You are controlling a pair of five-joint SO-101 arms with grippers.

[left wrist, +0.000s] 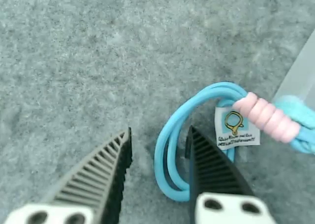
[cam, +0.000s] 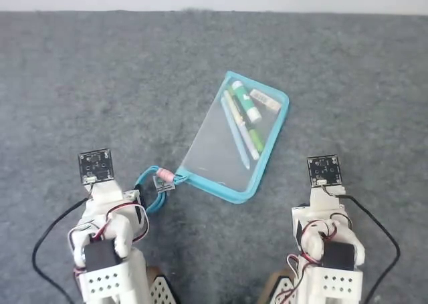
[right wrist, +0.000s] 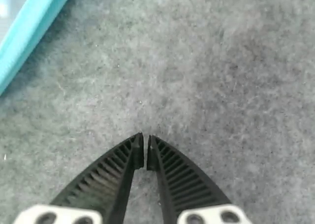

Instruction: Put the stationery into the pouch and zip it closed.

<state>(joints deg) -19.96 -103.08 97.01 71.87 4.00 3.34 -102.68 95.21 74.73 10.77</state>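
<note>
High view shows the pouch (cam: 221, 192), clear with a teal border, lying aslant on the grey mat (cam: 100, 83) between and ahead of the two arms, with the stationery (cam: 246, 117) already inside: pens, a glue stick and a small eraser-like block gathered toward the far corner. At the pouch's near corner a pull of pink beads (left wrist: 266, 116) leads into a looped teal cord (left wrist: 165, 155) with a small white tag (left wrist: 236, 128) beside it. The left gripper (left wrist: 159, 130) hangs just over this loop, fingers spread, one side of the cord running between them and one fingertip over the inside of the loop. The right gripper (right wrist: 144, 138) sits over bare mat just beside the pouch's teal edge, fingers pressed together and holding nothing. Whether the zip is fully run home I cannot tell from here. If it is not, the step in hand looks like zipping, and it would go best with the left fingers closing squarely on the cord near the beads, then pulling straight along the zip line, not upward, while the right arm pins the pouch so it does not slide or crumple.
</note>
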